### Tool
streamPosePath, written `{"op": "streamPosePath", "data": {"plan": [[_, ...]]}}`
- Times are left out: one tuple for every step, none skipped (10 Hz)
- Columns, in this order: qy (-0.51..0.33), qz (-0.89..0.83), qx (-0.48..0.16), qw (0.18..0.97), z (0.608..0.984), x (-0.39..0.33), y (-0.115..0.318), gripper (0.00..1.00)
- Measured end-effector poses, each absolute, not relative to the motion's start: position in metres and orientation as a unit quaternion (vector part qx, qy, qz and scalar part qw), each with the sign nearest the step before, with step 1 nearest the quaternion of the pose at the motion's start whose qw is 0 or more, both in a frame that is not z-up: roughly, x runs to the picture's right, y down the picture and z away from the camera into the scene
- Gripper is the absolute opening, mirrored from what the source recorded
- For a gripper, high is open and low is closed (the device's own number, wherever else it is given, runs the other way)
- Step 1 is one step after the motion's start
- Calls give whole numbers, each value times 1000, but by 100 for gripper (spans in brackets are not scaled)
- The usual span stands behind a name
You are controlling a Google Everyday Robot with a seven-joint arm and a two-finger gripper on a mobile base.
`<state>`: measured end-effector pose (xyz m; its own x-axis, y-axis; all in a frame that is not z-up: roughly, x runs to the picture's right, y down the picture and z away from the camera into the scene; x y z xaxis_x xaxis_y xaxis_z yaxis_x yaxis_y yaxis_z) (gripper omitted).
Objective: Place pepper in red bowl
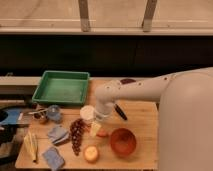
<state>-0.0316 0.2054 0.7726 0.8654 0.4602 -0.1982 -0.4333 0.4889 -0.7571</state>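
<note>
The pepper (103, 133) is a small orange-red piece lying on the wooden table, just left of the red bowl (123, 141). The bowl stands upright near the table's front edge and looks empty. My gripper (97, 125) hangs at the end of the white arm that reaches in from the right. It is directly above and slightly left of the pepper, close to the table top. Its pale yellow finger (94, 129) shows above the pepper, not touching it.
A green tray (62, 87) stands at the back left. A dark grape bunch (76, 133), a round yellow-orange fruit (91, 153), a white cup (87, 112), a black marker (120, 111), a blue cup (54, 113) and blue cloths (58, 134) surround the gripper.
</note>
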Motion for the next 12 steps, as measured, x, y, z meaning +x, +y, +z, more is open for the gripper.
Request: {"op": "streamPosePath", "data": {"plan": [[-13,263,-438,859,774,-31,211,80],[-10,270,-440,856,776,-31,217,80],[-5,280,-441,853,778,-33,226,80],[1,288,-439,851,779,-35,233,80],[6,292,-435,852,780,-38,238,80],[10,294,-431,853,781,-41,240,80],[15,299,-426,854,782,-41,243,80],[22,305,-423,853,786,-39,245,80],[24,305,-421,854,788,-42,246,80],[25,306,-419,854,790,-46,246,80],[27,309,-418,854,792,-46,247,80],[30,311,-417,854,794,-46,248,80]]}}
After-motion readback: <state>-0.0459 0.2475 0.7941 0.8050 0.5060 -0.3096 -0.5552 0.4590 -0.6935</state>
